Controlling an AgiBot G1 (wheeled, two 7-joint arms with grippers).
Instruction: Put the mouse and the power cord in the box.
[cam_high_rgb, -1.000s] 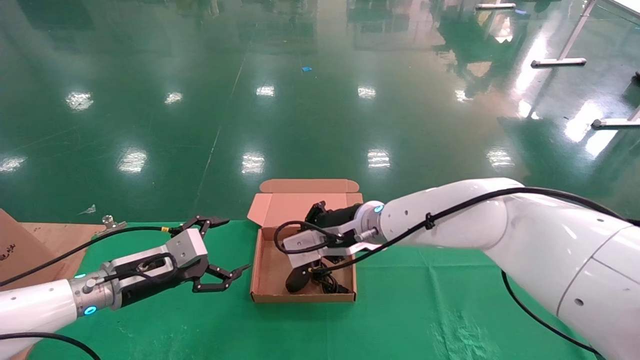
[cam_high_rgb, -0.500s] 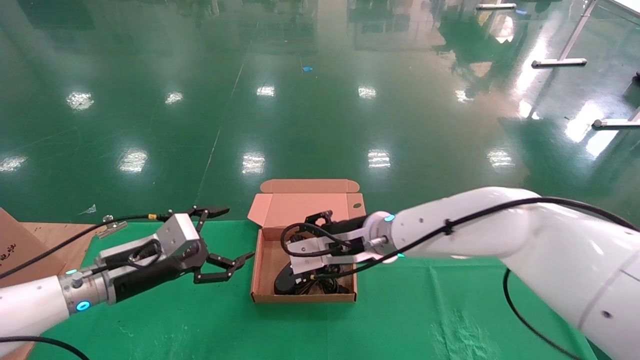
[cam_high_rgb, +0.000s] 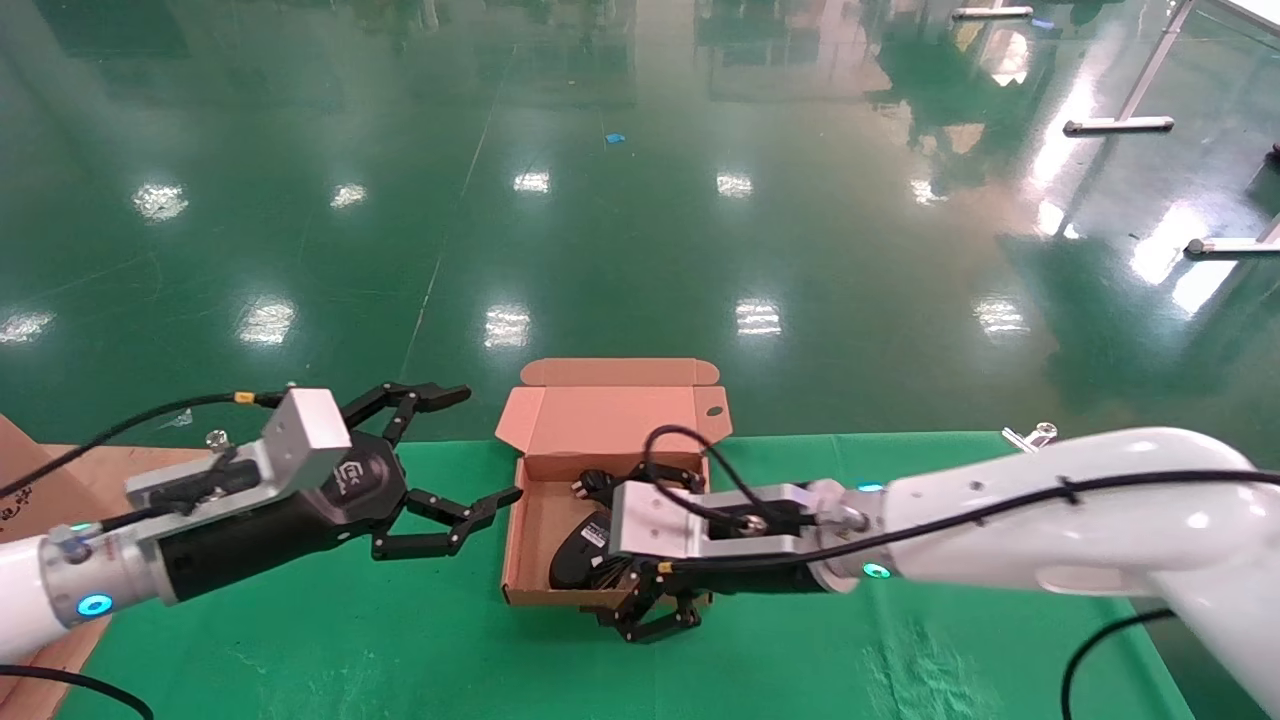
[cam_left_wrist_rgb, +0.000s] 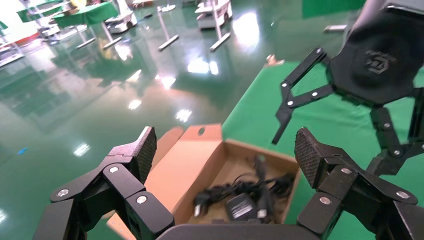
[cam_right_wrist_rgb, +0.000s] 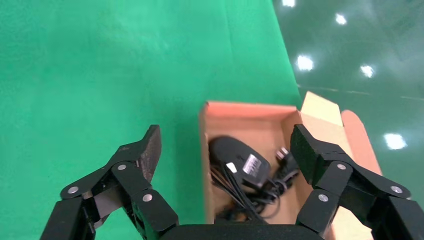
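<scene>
The brown cardboard box (cam_high_rgb: 535, 520) stands open on the green cloth, its lid (cam_high_rgb: 605, 418) tilted back. Inside lie the black mouse (cam_high_rgb: 578, 555) and the tangled power cord (cam_high_rgb: 592, 487). My right gripper (cam_high_rgb: 655, 615) hovers open and empty over the box's near wall. In the right wrist view the mouse (cam_right_wrist_rgb: 226, 148) and the cord (cam_right_wrist_rgb: 250, 197) lie between the spread fingers (cam_right_wrist_rgb: 150, 145). My left gripper (cam_high_rgb: 480, 445) is open just left of the box. Its wrist view looks into the box (cam_left_wrist_rgb: 190, 165) at the cord (cam_left_wrist_rgb: 235, 189).
A larger brown carton (cam_high_rgb: 20, 490) sits on a wooden surface at the far left. A metal clamp (cam_high_rgb: 1030, 435) marks the table's back right edge. Green cloth (cam_high_rgb: 900, 640) covers the table, and glossy green floor lies beyond it.
My right gripper has drawn back out of the box toward its near edge, empty, with the mouse and cord left inside. The left gripper rose markedly and shifted closer to the box.
</scene>
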